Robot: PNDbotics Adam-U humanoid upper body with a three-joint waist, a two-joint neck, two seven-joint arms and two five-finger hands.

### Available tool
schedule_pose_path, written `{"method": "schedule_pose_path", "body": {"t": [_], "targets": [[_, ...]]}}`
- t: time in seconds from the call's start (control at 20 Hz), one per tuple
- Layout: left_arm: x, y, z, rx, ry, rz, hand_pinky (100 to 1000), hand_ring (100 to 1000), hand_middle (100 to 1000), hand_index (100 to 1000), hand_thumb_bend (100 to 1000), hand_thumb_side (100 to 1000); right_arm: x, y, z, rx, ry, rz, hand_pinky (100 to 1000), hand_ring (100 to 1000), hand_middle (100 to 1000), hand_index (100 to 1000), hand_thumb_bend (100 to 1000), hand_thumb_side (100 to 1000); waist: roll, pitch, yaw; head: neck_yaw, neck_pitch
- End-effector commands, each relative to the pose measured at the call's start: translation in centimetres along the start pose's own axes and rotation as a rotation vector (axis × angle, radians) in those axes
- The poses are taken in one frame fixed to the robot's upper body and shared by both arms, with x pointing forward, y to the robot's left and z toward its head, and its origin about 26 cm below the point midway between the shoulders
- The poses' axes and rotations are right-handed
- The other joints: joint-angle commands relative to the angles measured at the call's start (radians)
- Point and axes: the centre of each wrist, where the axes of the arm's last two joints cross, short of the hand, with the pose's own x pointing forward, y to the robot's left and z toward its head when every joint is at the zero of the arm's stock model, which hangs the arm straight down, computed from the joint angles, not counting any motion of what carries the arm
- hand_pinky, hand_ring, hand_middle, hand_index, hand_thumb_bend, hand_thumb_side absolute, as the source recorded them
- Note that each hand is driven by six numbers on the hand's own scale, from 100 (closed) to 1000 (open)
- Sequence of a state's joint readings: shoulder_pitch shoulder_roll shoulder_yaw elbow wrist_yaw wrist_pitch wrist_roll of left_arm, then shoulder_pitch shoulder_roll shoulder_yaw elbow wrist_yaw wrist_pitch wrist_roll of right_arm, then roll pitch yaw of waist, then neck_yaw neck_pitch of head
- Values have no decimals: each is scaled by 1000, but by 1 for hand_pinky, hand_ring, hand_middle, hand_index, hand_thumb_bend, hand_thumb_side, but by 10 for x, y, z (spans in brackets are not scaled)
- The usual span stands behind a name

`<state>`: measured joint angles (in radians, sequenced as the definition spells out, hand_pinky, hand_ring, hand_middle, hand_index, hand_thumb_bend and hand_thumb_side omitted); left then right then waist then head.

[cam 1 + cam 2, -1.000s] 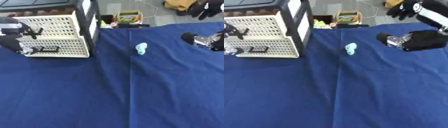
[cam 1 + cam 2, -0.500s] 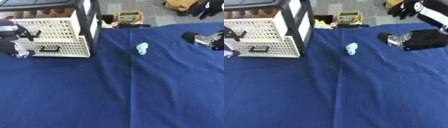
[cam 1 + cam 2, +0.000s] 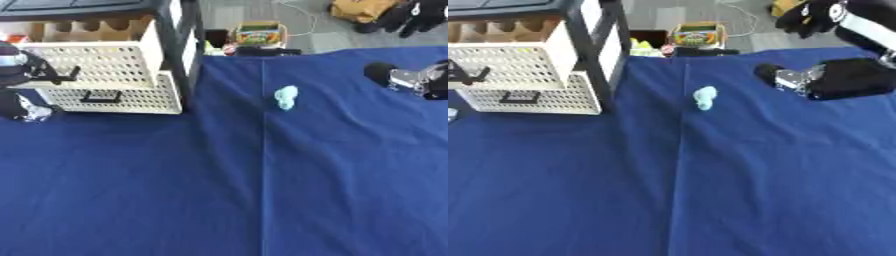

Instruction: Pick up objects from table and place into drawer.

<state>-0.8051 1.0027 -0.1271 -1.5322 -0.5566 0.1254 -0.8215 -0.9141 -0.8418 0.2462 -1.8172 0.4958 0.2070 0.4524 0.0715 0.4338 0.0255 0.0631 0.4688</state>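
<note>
Pale blue object (image 3: 704, 97): lies on the blue cloth (image 3: 737, 190), well left of the right hand, touching neither hand.
Right hand (image 3: 833, 79): well above the cloth; finger state, cannot tell.
Left hand (image 3: 24, 75): beside the white drawer (image 3: 109, 75); fingers unclear.

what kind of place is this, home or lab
Most likely a lab or test workspace, not a home. A table draped in a blue cloth carries a white perforated drawer unit and one small light-green object, and cables and clutter lie on the grey floor beyond.
</note>
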Motion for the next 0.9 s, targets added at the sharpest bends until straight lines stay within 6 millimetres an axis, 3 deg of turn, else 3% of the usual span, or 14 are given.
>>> {"method": "schedule_pose_path", "body": {"t": [0.05,0.9], "targets": [[-3,15,19,40,31,-28,100,100,100,806,343,444,-1,-14,6,-32,3,28,793,756,750,858,414,749,-2,-24,3,1,-8],[5,3,34,23,33,-64,100,100,100,797,343,442,-1,-14,7,-41,4,20,793,755,750,857,409,752,-9,-21,8,1,-10]]}}
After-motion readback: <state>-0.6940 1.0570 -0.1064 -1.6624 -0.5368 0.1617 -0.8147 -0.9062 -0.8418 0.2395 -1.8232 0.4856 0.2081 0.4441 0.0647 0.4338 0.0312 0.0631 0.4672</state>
